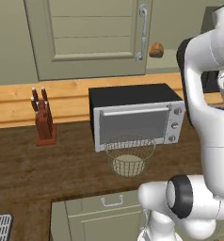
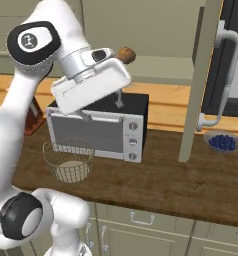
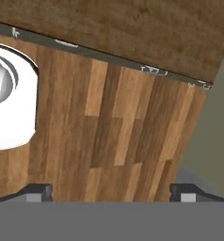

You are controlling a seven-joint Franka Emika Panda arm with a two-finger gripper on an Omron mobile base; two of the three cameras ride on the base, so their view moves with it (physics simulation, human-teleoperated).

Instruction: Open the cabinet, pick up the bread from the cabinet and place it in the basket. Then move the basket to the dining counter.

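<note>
My gripper stands wide open and empty, while the bread sits at the upper right on the open cabinet shelf, probably light and soft, so I'd pinch gently across its rounded middle.

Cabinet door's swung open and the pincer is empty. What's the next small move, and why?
Probably raise the pincer and turn it toward the small golden-brown bread loaf on the shelf of the sage-green wall cabinet. Its fingertips stand wide apart holding nothing and face the wooden floor, while the loaf lies exposed and the grey wire mesh basket is empty.
</note>
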